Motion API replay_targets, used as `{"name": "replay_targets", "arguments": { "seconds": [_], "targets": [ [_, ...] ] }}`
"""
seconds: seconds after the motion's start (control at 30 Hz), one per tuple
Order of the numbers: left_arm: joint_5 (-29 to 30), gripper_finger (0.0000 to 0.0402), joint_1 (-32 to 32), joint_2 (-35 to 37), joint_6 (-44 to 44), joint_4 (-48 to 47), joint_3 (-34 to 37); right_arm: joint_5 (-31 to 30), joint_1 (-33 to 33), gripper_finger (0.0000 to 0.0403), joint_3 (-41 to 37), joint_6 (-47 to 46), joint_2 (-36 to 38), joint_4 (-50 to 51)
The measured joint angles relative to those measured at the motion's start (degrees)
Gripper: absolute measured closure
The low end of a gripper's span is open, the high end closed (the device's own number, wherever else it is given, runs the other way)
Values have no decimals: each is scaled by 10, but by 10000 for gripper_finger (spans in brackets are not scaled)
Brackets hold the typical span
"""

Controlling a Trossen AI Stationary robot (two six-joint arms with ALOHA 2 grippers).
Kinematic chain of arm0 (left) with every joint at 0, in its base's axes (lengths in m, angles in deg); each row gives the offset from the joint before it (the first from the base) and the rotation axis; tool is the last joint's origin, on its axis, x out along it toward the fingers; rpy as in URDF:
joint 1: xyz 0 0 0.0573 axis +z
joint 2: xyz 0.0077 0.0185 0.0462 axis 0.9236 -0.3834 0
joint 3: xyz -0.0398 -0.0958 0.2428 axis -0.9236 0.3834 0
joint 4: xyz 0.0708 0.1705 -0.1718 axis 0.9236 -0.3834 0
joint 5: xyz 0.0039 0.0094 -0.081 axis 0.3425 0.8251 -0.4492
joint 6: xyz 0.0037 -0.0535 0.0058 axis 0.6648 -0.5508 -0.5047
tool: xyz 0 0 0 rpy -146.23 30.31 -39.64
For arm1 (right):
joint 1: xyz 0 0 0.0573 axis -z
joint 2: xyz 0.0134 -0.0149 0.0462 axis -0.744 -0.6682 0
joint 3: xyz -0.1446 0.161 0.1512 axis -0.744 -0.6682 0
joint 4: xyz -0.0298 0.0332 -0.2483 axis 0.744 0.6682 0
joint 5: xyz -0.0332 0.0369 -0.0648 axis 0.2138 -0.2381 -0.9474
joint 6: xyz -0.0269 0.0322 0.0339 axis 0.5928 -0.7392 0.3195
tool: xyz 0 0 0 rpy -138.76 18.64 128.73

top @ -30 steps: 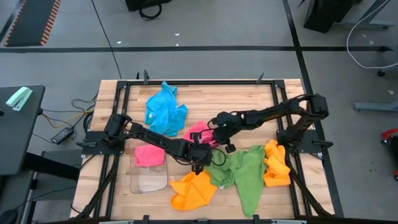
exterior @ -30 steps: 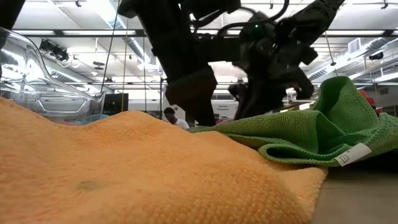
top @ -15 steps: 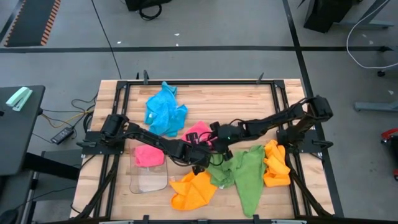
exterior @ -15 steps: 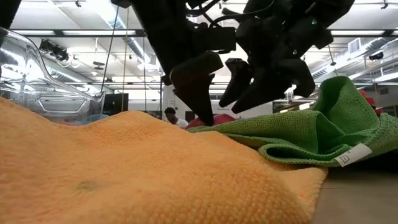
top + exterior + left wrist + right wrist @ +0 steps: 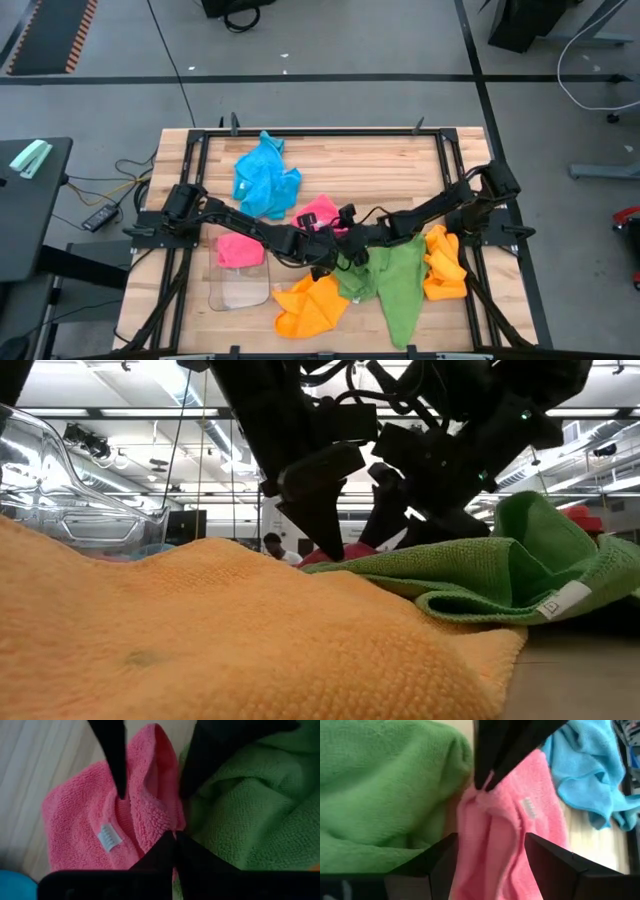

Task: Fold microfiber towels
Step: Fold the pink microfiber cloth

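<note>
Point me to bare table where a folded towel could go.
Free: bare wood on the table's far right, between the blue towel and right arm. Crowded: the near half, where both grippers meet over the pink towel, beside the green towel, orange towels and clear tray.

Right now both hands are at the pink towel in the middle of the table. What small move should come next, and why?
Probably the right hand should close on the pink towel. Its fingers stand open on either side of a raised fold, while the left hand is shut, pinching the towel's edge beside the green towel. With both grips, the towel could be lifted and spread.
</note>
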Motion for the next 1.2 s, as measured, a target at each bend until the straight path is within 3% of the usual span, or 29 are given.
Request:
{"name": "replay_targets", "arguments": {
  "seconds": [0.17, 0.33, 0.97, 1.2],
  "targets": [
    [1, 394, 1, 0, -7, -2, 0, -13, -13, 164, 0, -35, 4, 1],
    [6, 378, 4, 0, -25, 0, 0, -57, -21, 164, 0, -21, -14, -10],
    [36, 394, 8, 13, -81, -3, -1, -74, -8, 165, 0, -26, -26, -32],
    [50, 380, 0, 17, -92, -7, -1, -53, 3, 214, 0, -30, -49, -41]
  ]
}}
